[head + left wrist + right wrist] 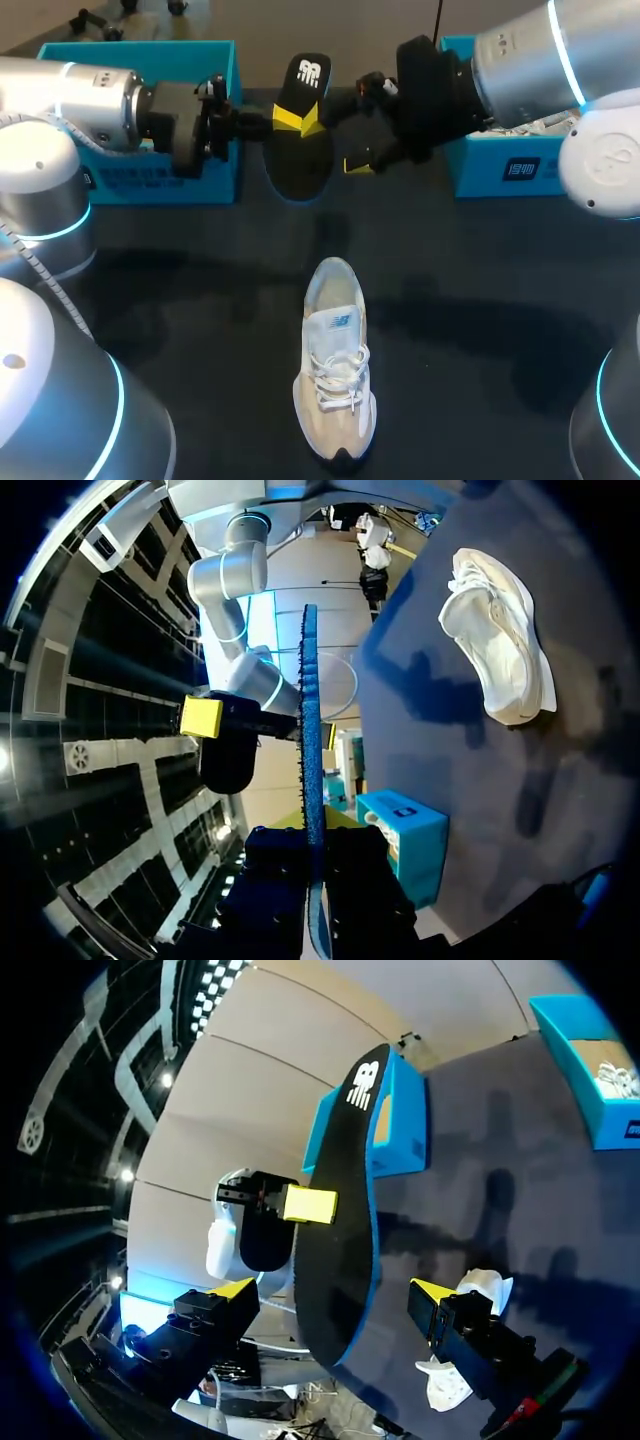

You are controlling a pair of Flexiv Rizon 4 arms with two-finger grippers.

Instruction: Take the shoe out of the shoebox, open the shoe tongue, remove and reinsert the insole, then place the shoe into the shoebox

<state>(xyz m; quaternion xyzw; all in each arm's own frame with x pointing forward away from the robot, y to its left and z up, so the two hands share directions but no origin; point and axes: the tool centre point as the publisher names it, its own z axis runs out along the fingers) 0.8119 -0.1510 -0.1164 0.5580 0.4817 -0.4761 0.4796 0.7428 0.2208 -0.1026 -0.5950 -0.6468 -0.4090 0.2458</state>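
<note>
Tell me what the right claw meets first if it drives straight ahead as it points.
The black foam insole with a blue underside: it hangs just ahead, between the open yellow-tipped fingers of the right claw. Depth is hard to judge, but nothing looks nearer.

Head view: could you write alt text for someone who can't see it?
A black insole is held in the air by the left gripper, with the right gripper open close beside it. Nearer the camera, a white sneaker lies on the dark table. Two blue shoeboxes stand behind, far left and far right.
</note>
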